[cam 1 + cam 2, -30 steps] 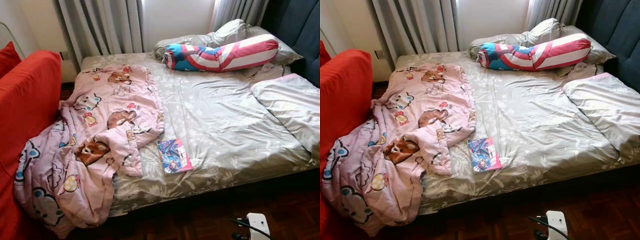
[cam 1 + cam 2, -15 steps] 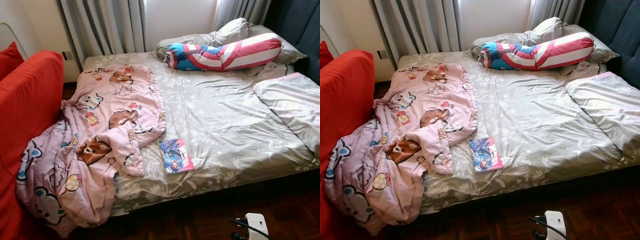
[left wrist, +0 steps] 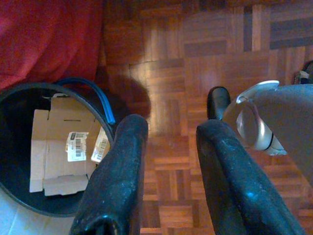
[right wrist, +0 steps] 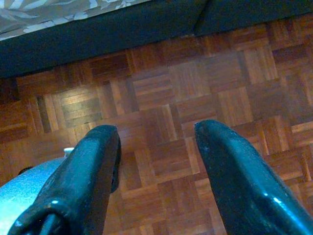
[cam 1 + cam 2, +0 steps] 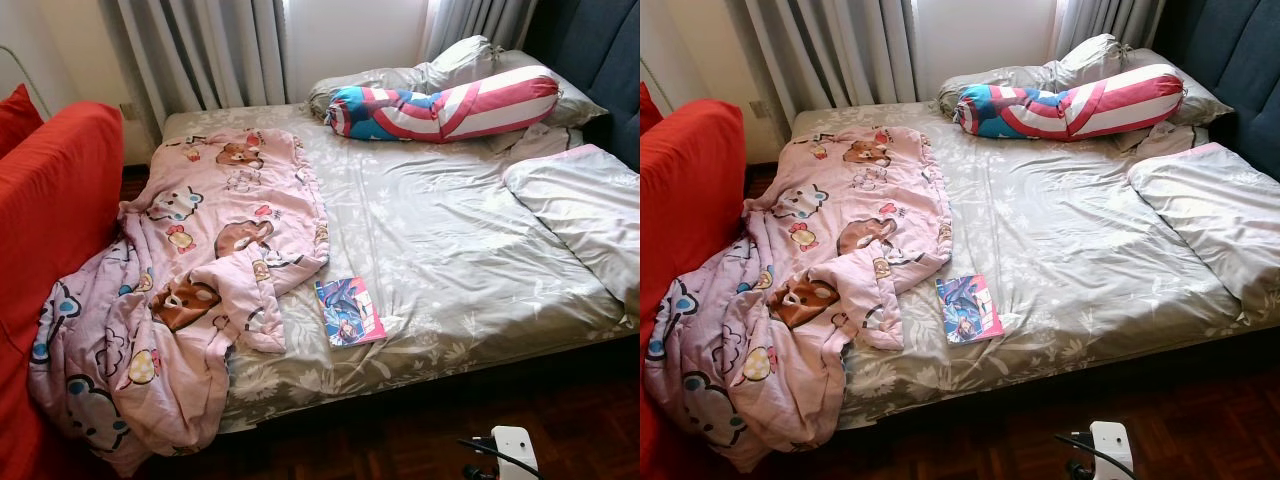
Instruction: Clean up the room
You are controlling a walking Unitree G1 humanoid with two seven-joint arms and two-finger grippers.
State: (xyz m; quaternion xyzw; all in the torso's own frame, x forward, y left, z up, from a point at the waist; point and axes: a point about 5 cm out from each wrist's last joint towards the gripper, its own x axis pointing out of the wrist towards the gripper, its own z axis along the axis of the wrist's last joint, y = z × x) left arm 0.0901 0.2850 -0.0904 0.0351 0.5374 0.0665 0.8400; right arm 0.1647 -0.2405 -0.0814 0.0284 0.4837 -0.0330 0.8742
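a low bed (image 5: 470, 260) under a grey leaf-print sheet stands before parted grey curtains (image 5: 205, 50), seen from the robot's head camera. a pink cartoon-print blanket (image 5: 190, 290) lies crumpled across the bed's left part, its lower end spilling over the edge and against a red sofa (image 5: 50, 220) just beside the bed. a small colourful book (image 5: 348, 312) lies flat on the sheet near the front edge, just beside the blanket's folded corner. at the head of the bed a red, white and blue bolster (image 5: 445, 105) rests against grey pillows (image 5: 470, 60), and a folded grey duvet (image 5: 590, 215) lies on the right. a white part of the robot's own arm with a black cord (image 5: 510, 450) hangs over the dark parquet floor (image 5: 400, 435) in front of the bed.

the left gripper (image 3: 168, 166) hangs over the parquet with its fingers spread and nothing between them, beside a black bin (image 3: 14, 196) holding what appears to be flattened cardboard (image 3: 58, 147). the right gripper (image 4: 156, 161) hangs over the floor near the bed's dark base, fingers likewise apart and empty.
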